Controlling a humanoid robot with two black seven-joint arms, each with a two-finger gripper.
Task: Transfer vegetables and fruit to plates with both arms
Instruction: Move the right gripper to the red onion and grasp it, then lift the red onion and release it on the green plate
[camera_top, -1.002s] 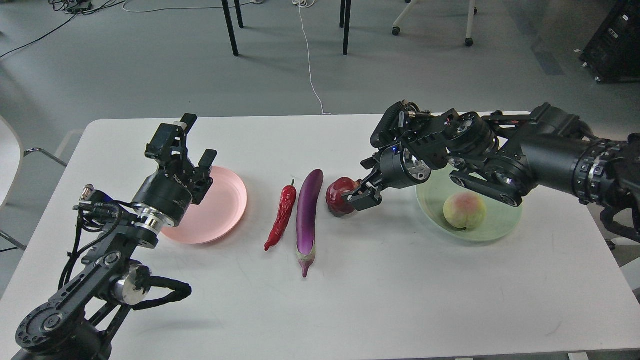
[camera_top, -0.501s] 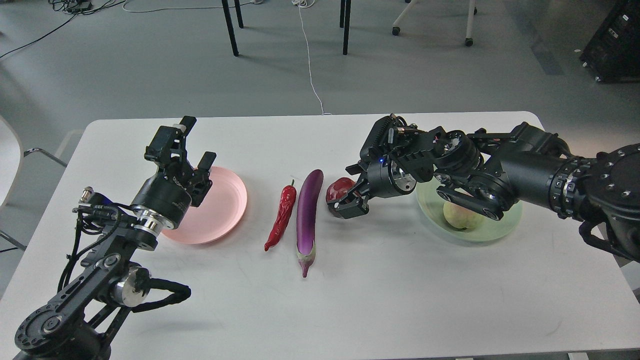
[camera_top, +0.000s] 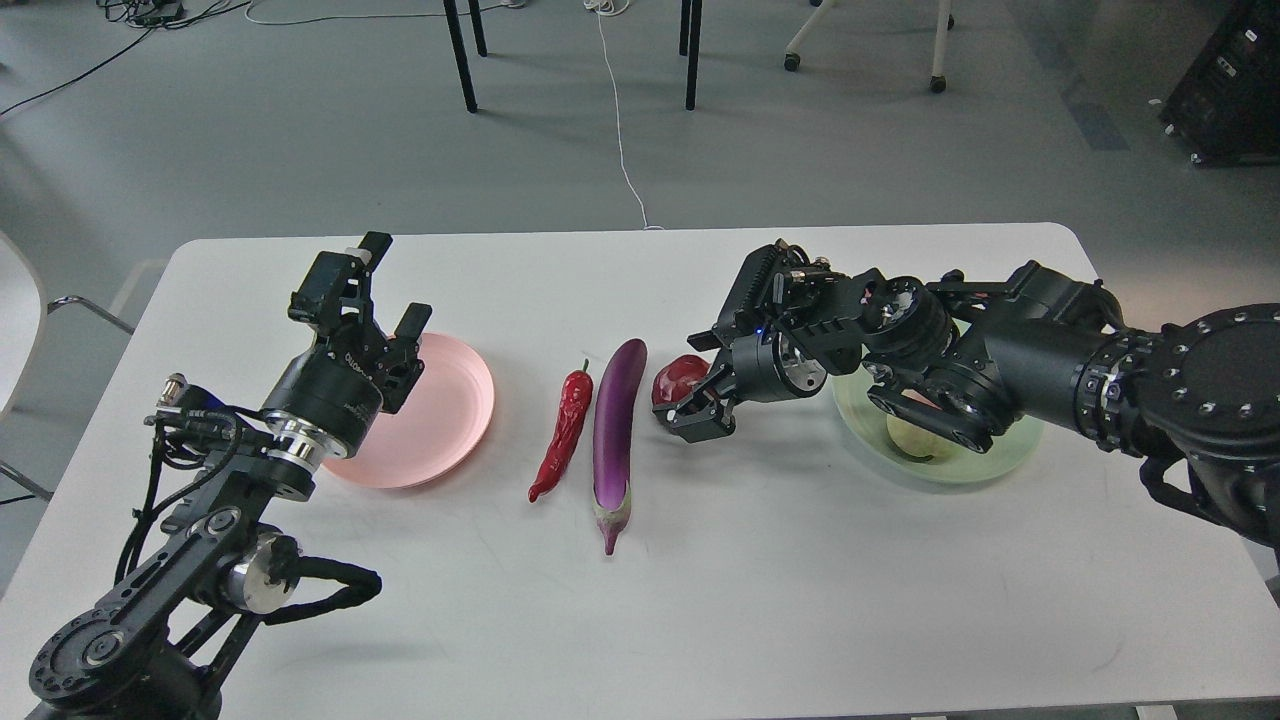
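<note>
Reaching across the pale green plate (camera_top: 1010, 452), right gripper (camera_top: 692, 408) jaws around the pomegranate (camera_top: 678, 377), grip unclear, left gripper (camera_top: 385, 285) spread open over the pink plate (camera_top: 450, 420), white wrist lettering unreadable

We see our red chili pepper (camera_top: 564, 435) and purple eggplant (camera_top: 615, 436) lying side by side mid-table. Our pomegranate (camera_top: 677, 378) sits just right; the peach (camera_top: 915, 437) rests in the green plate (camera_top: 1010, 448), the pink plate (camera_top: 450, 415) left

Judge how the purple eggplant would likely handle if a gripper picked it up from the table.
The eggplant looks glossy, so smooth fingers could slip on it. It is long and slim, so a grip near one end would likely let it tilt; mid-length seems safer. Its rounded body lying flat may roll sideways toward the chili pepper if nudged.
</note>
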